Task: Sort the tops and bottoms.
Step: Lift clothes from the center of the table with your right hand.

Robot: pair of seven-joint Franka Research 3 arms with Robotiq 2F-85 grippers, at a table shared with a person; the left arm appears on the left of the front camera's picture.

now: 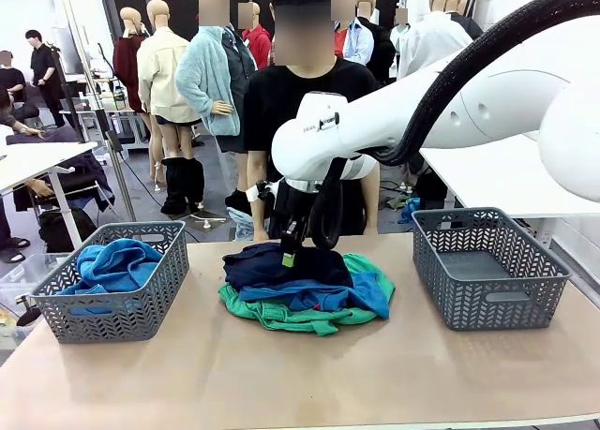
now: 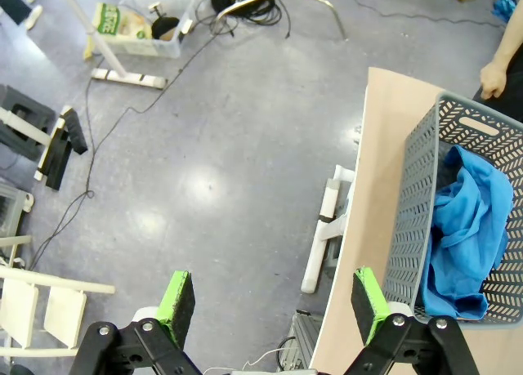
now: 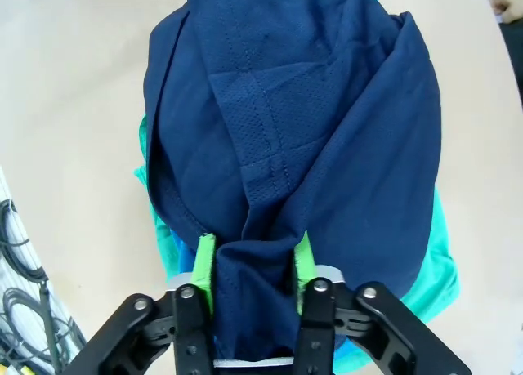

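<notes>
Two grey baskets in the front view: left basket (image 1: pixel 112 308) has one blue shirt (image 1: pixel 117 261) heaped in it, right basket (image 1: pixel 487 299) has nothing in it. One pile sits mid-table (image 1: pixel 281 383) between them, three garments: navy trousers (image 1: pixel 262 266) on top, second blue shirt (image 1: pixel 323 297) under them towards the right, green shorts (image 1: pixel 281 316) at the bottom. Right arm comes in from the right and across the middle, wrist angled down, right gripper (image 1: pixel 290 254) planted on top of the trousers. One person (image 1: pixel 300 93) in a black top stands just behind the pile.

Left wrist view: left gripper (image 2: pixel 271 289) has its jaws wide apart and nothing between them. It hangs over the floor just off the table's (image 2: pixel 368 228) end. The left basket (image 2: pixel 417 195) is at the right with the blue shirt (image 2: pixel 466 220) inside. One person's hand (image 2: pixel 494 77) shows past the basket's far end.

Right wrist view: right gripper (image 3: pixel 252 256) is closed down on a bunched fold of the navy trousers (image 3: pixel 310 105), one green pad pressed on each side of the cloth. The rest of the trousers spreads out ahead of the fingers. Green shorts (image 3: pixel 437 252) show around the edges underneath.
</notes>
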